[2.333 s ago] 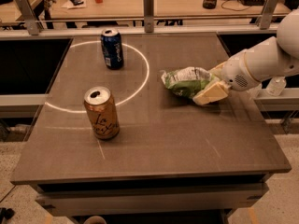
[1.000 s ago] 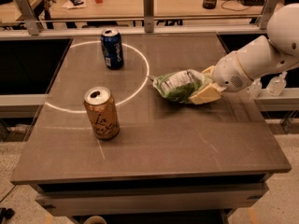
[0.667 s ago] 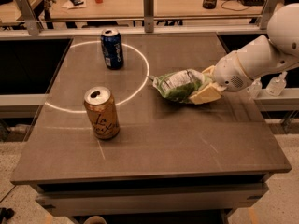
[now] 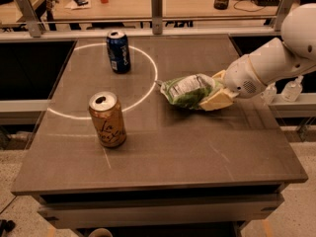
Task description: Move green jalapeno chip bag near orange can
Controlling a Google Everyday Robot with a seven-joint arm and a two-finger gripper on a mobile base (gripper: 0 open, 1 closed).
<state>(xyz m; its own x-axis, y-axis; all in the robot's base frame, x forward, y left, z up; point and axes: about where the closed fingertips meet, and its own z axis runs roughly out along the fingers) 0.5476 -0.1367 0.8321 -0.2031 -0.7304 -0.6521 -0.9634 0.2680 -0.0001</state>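
The green jalapeno chip bag (image 4: 186, 90), crumpled green and white foil, lies on the table right of centre. My gripper (image 4: 215, 92) reaches in from the right on a white arm and is shut on the bag's right end, its cream fingers (image 4: 216, 101) above and below it. The orange can (image 4: 107, 119) stands upright at the front left, with dark cursive lettering and an open silver top. The bag is well to the right of the can, with bare table between them.
A dark blue can (image 4: 118, 51) stands at the back left, inside a white circle line (image 4: 148, 88) on the table (image 4: 197, 152). A rail with posts (image 4: 157, 4) runs behind the table. Two clear bottles (image 4: 292, 89) stand off the right edge.
The gripper has dragged the chip bag a little to the left, toward the circle line and the orange can. Both cans have stayed put.
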